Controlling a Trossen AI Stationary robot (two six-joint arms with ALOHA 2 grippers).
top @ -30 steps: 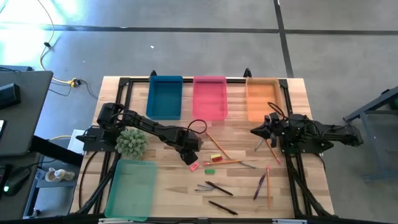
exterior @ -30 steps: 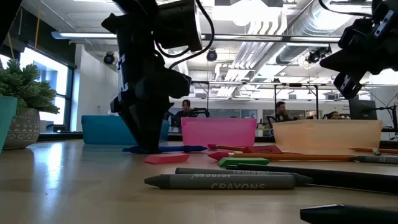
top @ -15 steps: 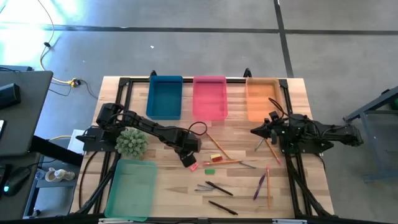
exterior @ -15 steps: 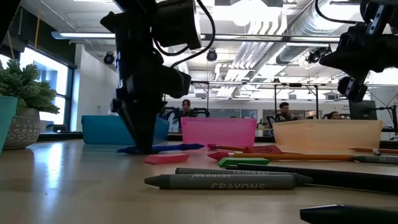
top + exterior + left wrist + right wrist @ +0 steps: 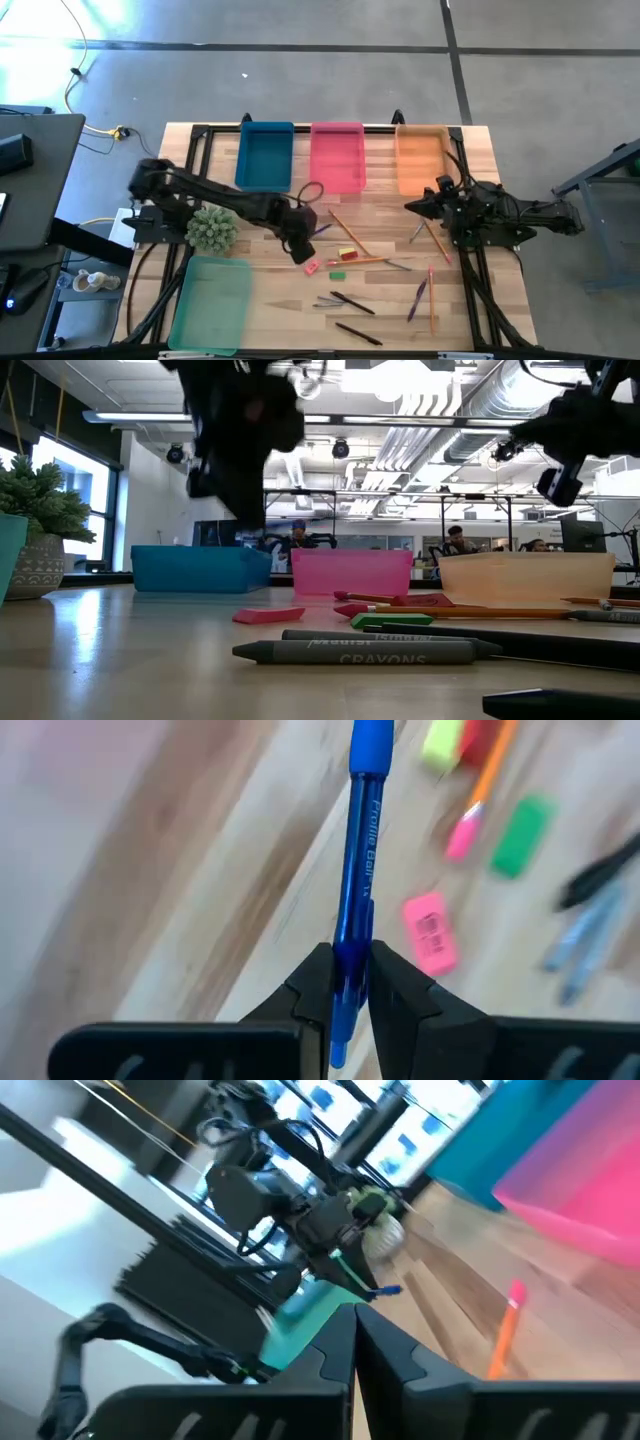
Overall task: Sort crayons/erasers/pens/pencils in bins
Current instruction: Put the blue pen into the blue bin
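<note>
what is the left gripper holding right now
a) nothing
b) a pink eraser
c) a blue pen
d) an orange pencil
c) In the left wrist view the left gripper has its jaws closed on a blue pen, lifted above the table, while the pink eraser lies loose on the wood below.

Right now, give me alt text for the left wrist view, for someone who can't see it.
The left gripper has its jaws shut on a translucent blue plastic pen, lifted above the pale wooden table. Below lie a pink block eraser, a green block eraser, a yellow block eraser and an orange pencil with a pink tip.
</note>
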